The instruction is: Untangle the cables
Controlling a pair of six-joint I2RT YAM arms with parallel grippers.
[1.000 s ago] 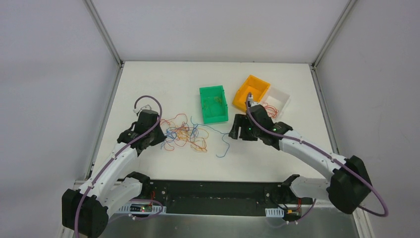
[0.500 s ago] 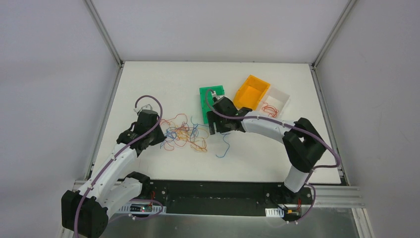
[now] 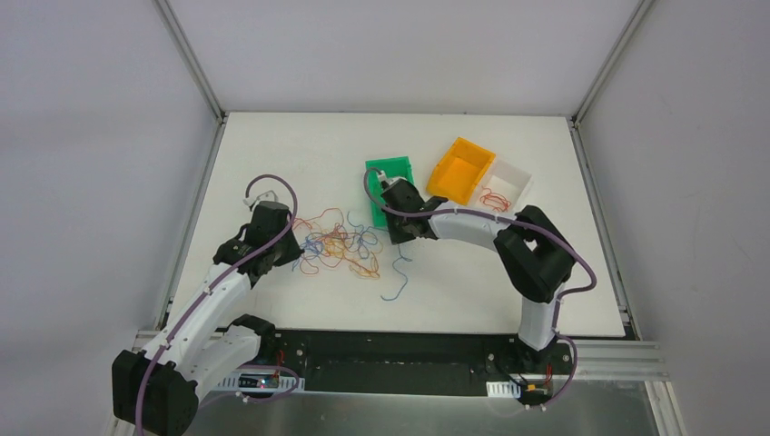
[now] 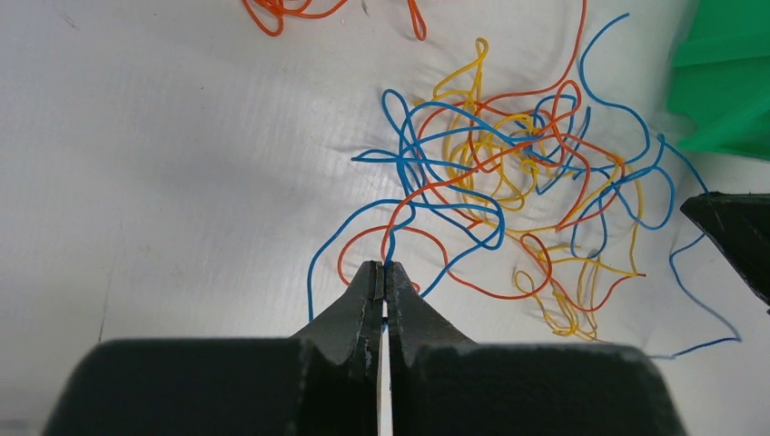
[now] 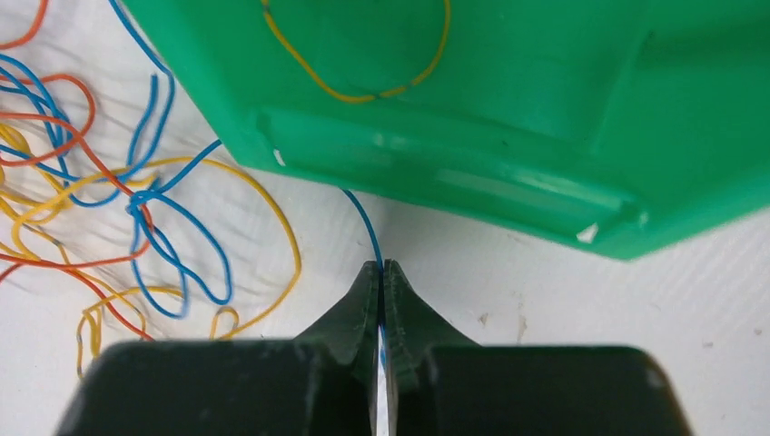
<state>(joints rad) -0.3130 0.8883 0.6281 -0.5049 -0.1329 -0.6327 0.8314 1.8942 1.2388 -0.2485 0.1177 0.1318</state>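
The cables (image 3: 338, 243) lie in one loose knot on the white counter (image 3: 272, 154), left of its middle and nearer the near edge than the far one. They are thin, curly strands of blue, orange and yellow, looped through one another, with the blue and yellow thickest at the heart of the knot (image 4: 508, 173). A few orange loops (image 4: 281, 11) lie off on their own.

The left fingers (image 4: 374, 283) are pressed together on the cables at the knot's left side, where a blue and an orange wire run into the tips. The right fingers (image 5: 370, 286) are pinched tight on a single blue strand (image 5: 363, 222) just beside the near corner of the green bin (image 5: 508, 109). That strand (image 3: 397, 277) trails off in a slack curl toward the near edge.

Inside the green bin (image 3: 399, 170) lies one yellow-green wire (image 5: 363, 91). An orange bin (image 3: 461, 170) and a clear bin (image 3: 514, 178) stand side by side toward the far right corner, the clear one holding red wires (image 3: 495, 198).

The far left corner of the counter is open white surface, as is the strip along the right edge. Grey walls close in on the left, far and right sides.
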